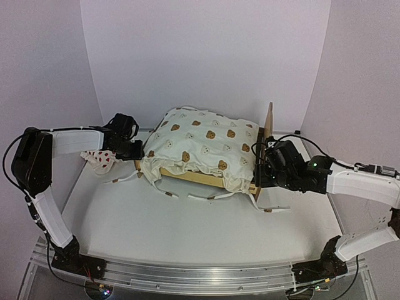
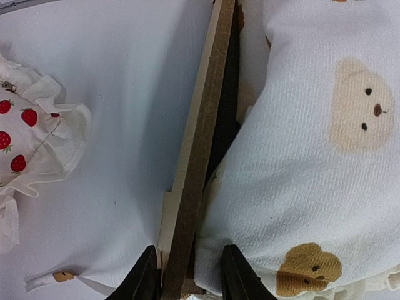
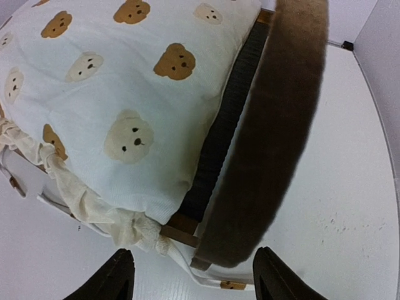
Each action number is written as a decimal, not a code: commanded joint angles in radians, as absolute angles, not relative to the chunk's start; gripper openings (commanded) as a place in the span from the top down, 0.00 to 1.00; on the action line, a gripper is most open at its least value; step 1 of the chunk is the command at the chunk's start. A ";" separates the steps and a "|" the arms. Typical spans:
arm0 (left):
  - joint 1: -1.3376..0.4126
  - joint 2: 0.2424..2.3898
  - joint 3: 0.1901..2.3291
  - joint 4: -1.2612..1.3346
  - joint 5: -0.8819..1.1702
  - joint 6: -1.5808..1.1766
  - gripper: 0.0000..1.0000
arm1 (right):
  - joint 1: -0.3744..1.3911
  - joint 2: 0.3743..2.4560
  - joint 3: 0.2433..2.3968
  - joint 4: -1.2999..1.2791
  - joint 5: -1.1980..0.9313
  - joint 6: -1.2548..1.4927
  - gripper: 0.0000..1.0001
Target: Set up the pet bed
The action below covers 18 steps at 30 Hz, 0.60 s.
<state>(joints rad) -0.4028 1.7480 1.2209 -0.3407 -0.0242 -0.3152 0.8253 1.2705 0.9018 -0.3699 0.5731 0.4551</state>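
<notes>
**PET BED ON BENCH, CUSHION IN FRAME, A PINCER AT EACH END**

Noted a white bench [image 1: 187, 234] carrying every item. Found loose cream ties [image 1: 203, 198] trailing on it just in front of the pet bed [image 1: 195, 178], some tipped with brown tabs. Located the pet bed near mid-bench, lying slantwise, one long rail toward the arm bases.

Found the left pincer [image 2: 187, 282] at the bed's left end, set narrow and astride the plywood end board [image 2: 203, 144]. Saw one finger [image 2: 145, 280] outside the frame and the other on the cushion side, with a gap left there, so not closed on the board.

Found the right pincer [image 3: 195, 278] at the opposite end, spread wide and holding nothing, with a frame corner and the foot of the blurred headboard [image 3: 275, 125] between its fingers.

Logged a small frilled strawberry pillow [image 1: 100, 160] on the bench just left of the bed, beside the left pincer and apart from the frame.

Recorded the bear-print cushion [image 1: 203, 142] lying in the frame, bulging above the rails and spilling over the near one, with a knotted tie [image 3: 128, 226] at its right corner. Noted dark grey felt [image 3: 228, 119] showing between cushion and headboard. Observed the headboard standing upright at the bed's far right end.
</notes>
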 commanded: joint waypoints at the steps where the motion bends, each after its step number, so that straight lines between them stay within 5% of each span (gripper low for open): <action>1: -0.416 1.705 1.134 -0.331 0.092 -0.362 0.68 | 0.828 1.230 0.881 -0.316 0.694 0.401 0.39; 18: -0.700 1.535 0.963 -0.395 0.050 -0.597 0.58 | 0.702 1.004 0.794 -0.365 0.734 0.291 0.44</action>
